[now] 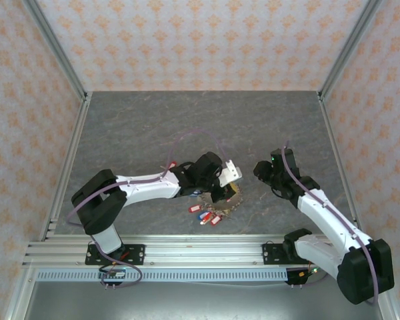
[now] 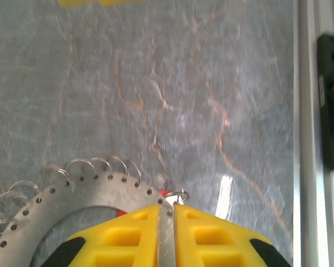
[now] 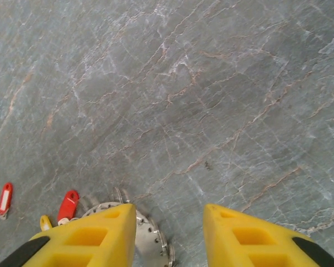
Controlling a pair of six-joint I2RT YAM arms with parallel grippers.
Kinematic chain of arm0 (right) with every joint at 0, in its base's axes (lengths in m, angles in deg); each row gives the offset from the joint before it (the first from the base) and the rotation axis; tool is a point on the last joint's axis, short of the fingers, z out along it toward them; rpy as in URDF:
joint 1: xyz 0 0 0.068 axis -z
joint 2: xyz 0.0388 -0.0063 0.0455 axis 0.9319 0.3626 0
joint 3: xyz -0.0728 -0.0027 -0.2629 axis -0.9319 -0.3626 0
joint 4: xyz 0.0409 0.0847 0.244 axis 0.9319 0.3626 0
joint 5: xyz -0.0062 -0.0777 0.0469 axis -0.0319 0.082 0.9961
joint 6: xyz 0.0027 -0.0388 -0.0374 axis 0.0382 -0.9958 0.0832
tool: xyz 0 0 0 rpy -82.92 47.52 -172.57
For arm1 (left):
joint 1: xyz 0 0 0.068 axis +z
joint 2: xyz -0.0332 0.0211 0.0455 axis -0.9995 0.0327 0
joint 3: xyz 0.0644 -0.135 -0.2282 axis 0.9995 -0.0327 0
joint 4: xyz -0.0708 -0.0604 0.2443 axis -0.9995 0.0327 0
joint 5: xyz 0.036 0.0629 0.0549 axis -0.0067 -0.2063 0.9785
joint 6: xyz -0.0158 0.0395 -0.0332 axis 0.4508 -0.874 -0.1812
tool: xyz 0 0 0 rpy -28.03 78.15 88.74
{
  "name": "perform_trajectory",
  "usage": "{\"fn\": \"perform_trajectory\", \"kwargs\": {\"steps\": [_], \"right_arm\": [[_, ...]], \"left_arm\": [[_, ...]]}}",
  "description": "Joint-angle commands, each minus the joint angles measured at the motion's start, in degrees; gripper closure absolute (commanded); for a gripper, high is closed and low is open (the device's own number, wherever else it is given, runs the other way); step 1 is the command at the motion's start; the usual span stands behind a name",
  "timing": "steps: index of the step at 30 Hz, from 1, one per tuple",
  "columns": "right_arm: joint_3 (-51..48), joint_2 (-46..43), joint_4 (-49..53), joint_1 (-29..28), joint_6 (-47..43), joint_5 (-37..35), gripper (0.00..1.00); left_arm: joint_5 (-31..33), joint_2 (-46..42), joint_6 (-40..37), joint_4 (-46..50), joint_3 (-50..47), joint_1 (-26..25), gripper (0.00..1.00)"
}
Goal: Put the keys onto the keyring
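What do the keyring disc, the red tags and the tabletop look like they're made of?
Keyring: looks like metal, with a dull silver-grey finish, flat, with punched rim holes. Red tags: likely plastic, smooth and uniform in colour. Tabletop: grey stone look with pale and rust veins; real stone or printed laminate, can't tell.

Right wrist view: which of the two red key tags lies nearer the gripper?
The right-hand red tag, lying by the keyring just beyond the right gripper's yellow finger; the other red tag sits apart near the left edge.
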Motion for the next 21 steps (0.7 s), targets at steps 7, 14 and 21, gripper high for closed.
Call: {"fn": "perform_trajectory", "kwargs": {"steps": [7,14,21], "right_arm": [[-0.7,-0.6,-1.3,0.2,-1.4,5.5,0.60],[1.0,2.3,-0.3,0.1,-3.7,10.7,0.60],[1.7,6.3,1.9,-2.6,-5.9,12.0,0.54]], "left_arm": [[2.6,-7.7,11.7,-17.6,-4.6,-0.1,0.81],[18.4,-24.2,11.8,-18.2,-11.6,1.0,0.80],[37.8,-38.1,27.1,-11.2,-19.4,1.6,0.36]]}}
